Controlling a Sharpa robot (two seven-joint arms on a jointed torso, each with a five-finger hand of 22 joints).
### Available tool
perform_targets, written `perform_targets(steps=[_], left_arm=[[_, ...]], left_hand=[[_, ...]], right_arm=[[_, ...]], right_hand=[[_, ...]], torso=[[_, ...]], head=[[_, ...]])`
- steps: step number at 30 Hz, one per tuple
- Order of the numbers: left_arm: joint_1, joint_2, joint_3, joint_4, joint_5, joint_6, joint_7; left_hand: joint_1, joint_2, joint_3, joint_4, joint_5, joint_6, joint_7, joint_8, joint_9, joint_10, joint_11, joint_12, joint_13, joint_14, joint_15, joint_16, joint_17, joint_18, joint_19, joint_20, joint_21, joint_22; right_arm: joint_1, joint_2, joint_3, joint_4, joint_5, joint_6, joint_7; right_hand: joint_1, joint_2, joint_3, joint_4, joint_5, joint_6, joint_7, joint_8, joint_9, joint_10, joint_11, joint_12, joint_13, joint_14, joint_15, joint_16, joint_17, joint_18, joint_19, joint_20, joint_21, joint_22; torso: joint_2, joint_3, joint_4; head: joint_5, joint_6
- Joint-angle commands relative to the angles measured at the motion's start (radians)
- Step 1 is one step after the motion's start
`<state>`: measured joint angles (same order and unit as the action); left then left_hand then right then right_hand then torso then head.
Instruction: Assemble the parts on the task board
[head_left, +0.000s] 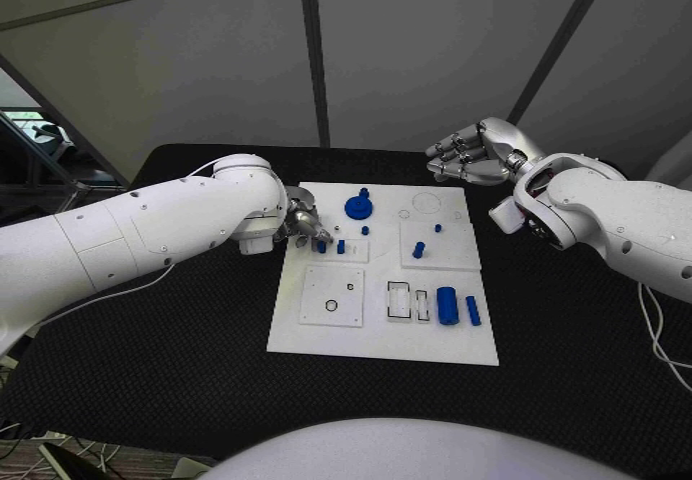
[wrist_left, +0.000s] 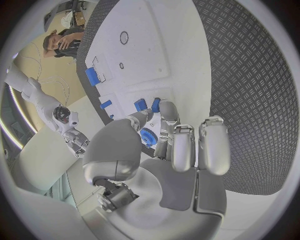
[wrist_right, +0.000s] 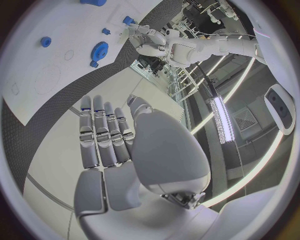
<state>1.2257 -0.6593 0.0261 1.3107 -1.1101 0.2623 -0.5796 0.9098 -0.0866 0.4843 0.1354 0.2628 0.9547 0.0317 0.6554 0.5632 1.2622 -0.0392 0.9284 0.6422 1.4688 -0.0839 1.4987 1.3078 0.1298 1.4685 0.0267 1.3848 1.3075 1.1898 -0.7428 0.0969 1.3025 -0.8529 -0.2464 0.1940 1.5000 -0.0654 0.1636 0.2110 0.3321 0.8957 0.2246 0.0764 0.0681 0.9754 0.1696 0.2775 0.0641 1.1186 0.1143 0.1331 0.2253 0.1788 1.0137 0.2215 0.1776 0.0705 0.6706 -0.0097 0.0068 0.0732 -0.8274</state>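
Observation:
The white task board (head_left: 382, 335) lies mid-table. My left hand (head_left: 303, 226) hangs over its far left part, fingertips (wrist_left: 167, 111) down at two short blue pegs (head_left: 320, 243) (wrist_left: 155, 104) standing in a small oblong plate. Neither peg is pinched by the fingers. Just beyond that hand lies a blue gear (head_left: 358, 207) (wrist_left: 148, 136) (wrist_right: 100, 50). More blue pegs (head_left: 418, 250) stand in the right square plate. A blue cylinder (head_left: 447, 305) and a blue bar (head_left: 473, 311) lie near the board's right edge. My right hand (head_left: 469, 155) (wrist_right: 106, 135) is raised beyond the far right corner, holding nothing.
A square plate with a round hole (head_left: 332, 295) (wrist_left: 124, 37) and two rectangular slots (head_left: 398, 300) sit on the board's near half. Black matting (head_left: 173, 340) surrounds the board. A white cable (head_left: 656, 330) runs along the right side.

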Motion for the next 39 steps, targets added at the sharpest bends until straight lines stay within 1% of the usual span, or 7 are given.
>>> perform_targets(steps=[1,19,23,28,31,33,39], left_arm=[[0.001,0.001,0.0,-0.002,-0.003,-0.004,-0.013],[0.0,-0.003,0.001,0.005,-0.003,-0.063,0.005],[0.0,-0.014,0.002,0.013,-0.003,-0.122,0.033],[0.0,-0.032,0.014,0.021,0.025,-0.266,0.13],[0.0,-0.035,0.018,0.026,0.043,-0.331,0.208],[0.0,-0.035,0.019,0.035,0.028,-0.359,0.257],[-0.005,-0.027,0.019,0.062,-0.108,-0.409,0.358]], left_hand=[[-0.016,-0.001,-0.029,0.012,-0.003,0.009,0.0,-0.004,-0.002,0.002,0.004,0.004,0.003,0.082,-0.006,0.005,0.199,-0.084,0.031,-0.006,0.004,0.1],[-0.015,0.019,-0.22,0.091,-0.008,0.008,0.0,-0.011,-0.005,-0.016,0.003,-0.009,-0.015,0.081,-0.007,0.004,0.199,-0.08,0.024,-0.008,-0.015,0.09],[-0.005,0.025,-0.248,0.107,-0.013,-0.001,0.002,-0.013,-0.005,-0.029,0.006,-0.021,-0.033,0.081,-0.006,0.003,0.198,-0.076,0.017,-0.007,-0.033,0.076],[0.072,0.031,-0.3,0.111,-0.01,-0.077,0.033,-0.037,-0.011,-0.112,0.033,-0.073,-0.087,0.069,0.014,-0.027,0.172,-0.038,-0.059,0.008,-0.219,-0.07],[0.154,0.025,-0.323,0.095,-0.006,-0.179,0.088,-0.085,-0.04,-0.251,0.091,-0.135,-0.119,-0.138,0.066,-0.465,-0.192,0.04,-0.299,0.046,-0.708,-0.444],[0.219,0.024,-0.326,0.072,-0.006,-0.221,0.113,-0.106,-0.059,-0.335,0.121,-0.175,-0.144,-0.287,0.091,-0.719,-0.39,0.04,-0.358,0.07,-0.798,-0.504],[0.381,0.0,-0.321,0.011,-0.009,-0.261,0.143,-0.155,-0.132,-0.423,0.148,-0.237,-0.218,-0.36,0.124,-0.86,-0.517,0.052,-0.39,0.114,-0.948,-0.625]], right_arm=[[0.002,-0.001,0.001,0.002,-0.001,0.008,0.005],[0.002,-0.006,0.001,0.003,-0.002,0.009,0.003],[0.002,-0.007,0.001,0.003,-0.002,0.009,0.003],[0.002,-0.008,0.001,0.002,-0.002,0.008,0.003],[0.002,-0.008,0.001,0.001,-0.002,0.007,0.003],[0.002,-0.008,0.001,0.001,-0.002,0.006,0.003],[0.002,-0.007,0.001,0.0,-0.002,0.006,0.003]], right_hand=[[-0.006,0.004,0.006,0.002,0.004,0.002,0.01,0.001,0.001,-0.007,0.001,0.003,-0.001,-0.003,0.003,0.003,-0.001,0.004,0.007,0.003,-0.003,-0.001],[-0.008,0.004,0.006,0.002,0.003,0.002,0.01,0.001,0.001,-0.008,0.001,0.003,-0.001,-0.004,0.004,0.003,-0.002,0.004,0.007,0.003,-0.004,-0.001],[-0.008,0.004,0.006,0.002,0.003,0.002,0.01,0.001,0.001,-0.008,0.001,0.003,-0.001,-0.004,0.004,0.003,-0.002,0.004,0.007,0.003,-0.004,-0.001],[-0.007,0.003,0.007,0.002,0.004,0.001,0.01,0.001,0.001,-0.008,0.001,0.003,-0.001,-0.004,0.004,0.003,-0.002,0.004,0.008,0.003,-0.004,-0.001],[-0.007,0.003,0.007,0.002,0.004,0.001,0.01,0.001,0.001,-0.008,0.001,0.003,-0.001,-0.004,0.004,0.003,-0.002,0.004,0.008,0.003,-0.004,-0.001],[-0.007,0.003,0.007,0.002,0.004,0.001,0.01,0.001,0.001,-0.008,0.001,0.003,-0.001,-0.004,0.004,0.003,-0.002,0.004,0.008,0.003,-0.004,-0.001],[-0.007,0.004,0.007,0.001,0.004,0.001,0.01,0.001,0.001,-0.008,0.001,0.004,-0.001,-0.004,0.004,0.003,-0.003,0.004,0.008,0.003,-0.004,-0.001]], torso=[[0.0,0.0,0.0001],[0.0,-0.001,0.002],[0.0,-0.001,0.0008],[0.0,-0.0009,0.0025],[0.0,0.0,0.0018],[0.0,-0.0006,0.0003],[0.001,-0.0005,-0.0012]], head=[[0.0,-0.001],[-0.002,0.003],[-0.002,0.005],[-0.006,0.008],[-0.006,0.01],[-0.007,0.011],[-0.012,0.017]])
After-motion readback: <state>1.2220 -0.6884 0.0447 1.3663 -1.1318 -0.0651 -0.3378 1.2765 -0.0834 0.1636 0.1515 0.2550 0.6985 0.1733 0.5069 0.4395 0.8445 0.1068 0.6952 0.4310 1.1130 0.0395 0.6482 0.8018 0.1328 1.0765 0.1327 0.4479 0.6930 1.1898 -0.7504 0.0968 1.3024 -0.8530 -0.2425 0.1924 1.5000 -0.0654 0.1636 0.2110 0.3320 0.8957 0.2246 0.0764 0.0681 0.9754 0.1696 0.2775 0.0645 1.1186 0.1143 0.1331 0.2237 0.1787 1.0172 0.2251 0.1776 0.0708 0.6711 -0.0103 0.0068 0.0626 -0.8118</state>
